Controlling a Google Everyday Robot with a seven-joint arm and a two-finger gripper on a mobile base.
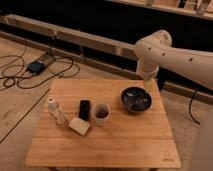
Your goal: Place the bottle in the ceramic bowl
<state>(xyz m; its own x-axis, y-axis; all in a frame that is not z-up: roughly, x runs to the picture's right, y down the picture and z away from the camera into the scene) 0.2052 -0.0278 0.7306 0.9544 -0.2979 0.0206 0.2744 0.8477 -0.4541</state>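
Bottle (56, 112), clear, white-capped, stands upright left; gripper (148, 86), seemingly wide, hovers well above ceramic bowl (135, 110).

No wording can be read anywhere. The table (125, 140) carries a small dark printed mark (167, 156) near its front right corner, too small to make out. The end effector (149, 84) hangs well above the ceramic bowl (126, 104).

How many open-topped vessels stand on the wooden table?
2: the mug near the middle of the table, and the ceramic bowl right of it, with the gripper well above it. None seems hidden.
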